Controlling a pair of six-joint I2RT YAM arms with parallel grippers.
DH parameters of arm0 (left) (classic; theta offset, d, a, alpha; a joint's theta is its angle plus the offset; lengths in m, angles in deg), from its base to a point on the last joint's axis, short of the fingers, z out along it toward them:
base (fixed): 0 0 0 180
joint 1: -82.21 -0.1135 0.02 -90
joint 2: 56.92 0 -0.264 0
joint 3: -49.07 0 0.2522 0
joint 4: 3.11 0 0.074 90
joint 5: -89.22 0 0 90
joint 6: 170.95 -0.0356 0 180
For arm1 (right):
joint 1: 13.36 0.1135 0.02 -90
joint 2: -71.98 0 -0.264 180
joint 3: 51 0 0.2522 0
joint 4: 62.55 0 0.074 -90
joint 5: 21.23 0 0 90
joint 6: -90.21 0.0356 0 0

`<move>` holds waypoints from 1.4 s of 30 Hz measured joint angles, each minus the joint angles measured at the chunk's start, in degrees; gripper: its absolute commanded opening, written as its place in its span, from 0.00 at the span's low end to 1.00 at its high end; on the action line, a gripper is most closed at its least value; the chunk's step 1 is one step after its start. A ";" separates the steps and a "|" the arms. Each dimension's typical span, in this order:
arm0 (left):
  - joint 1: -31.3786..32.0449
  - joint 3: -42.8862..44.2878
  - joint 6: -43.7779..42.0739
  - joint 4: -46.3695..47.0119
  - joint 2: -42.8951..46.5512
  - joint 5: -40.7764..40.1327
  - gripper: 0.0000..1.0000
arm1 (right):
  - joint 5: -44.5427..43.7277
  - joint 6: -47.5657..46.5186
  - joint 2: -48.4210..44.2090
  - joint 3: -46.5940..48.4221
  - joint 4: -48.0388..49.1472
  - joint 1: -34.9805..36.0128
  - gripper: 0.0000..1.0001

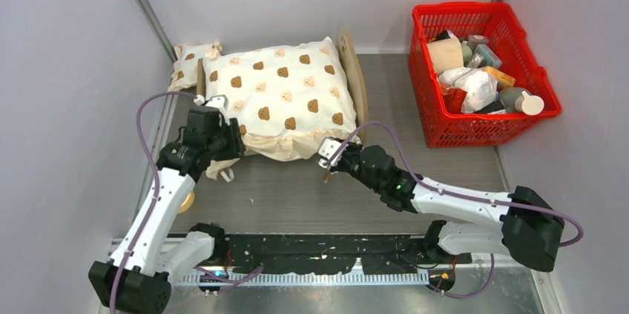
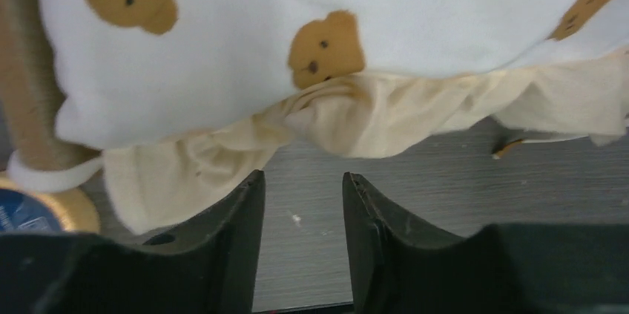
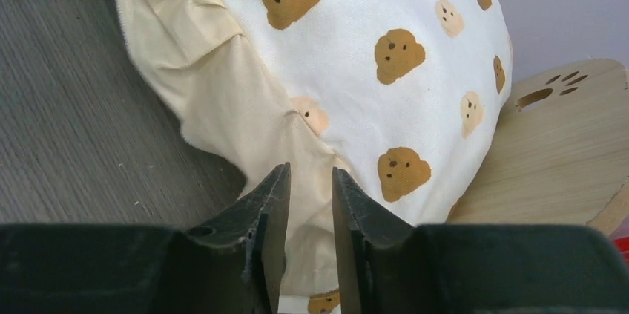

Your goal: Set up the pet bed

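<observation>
L gripper [image 2: 303, 180]: jaws released, empty. R gripper [image 3: 310, 173]: jaws part-open astride the cushion [image 1: 278, 91] edge, no pinch seen. The pet bed [image 1: 357, 69] sits far-left on bench [image 1: 297, 191], under cushion. You shd square cushion w/ light nudges, not tugs.

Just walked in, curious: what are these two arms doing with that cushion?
Two robot arms are setting up a wooden pet bed. The bear-print cushion lies on it. The left pincer is open by the cushion's near ruffle, holding nothing. The right pincer is at the ruffle's other corner; whether it grips is unclear.
</observation>
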 measured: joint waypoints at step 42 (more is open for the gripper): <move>-6.78 -17.92 3.69 5.79 16.70 -27.78 0.00 | -1.73 11.06 19.82 10.67 3.39 12.09 0.57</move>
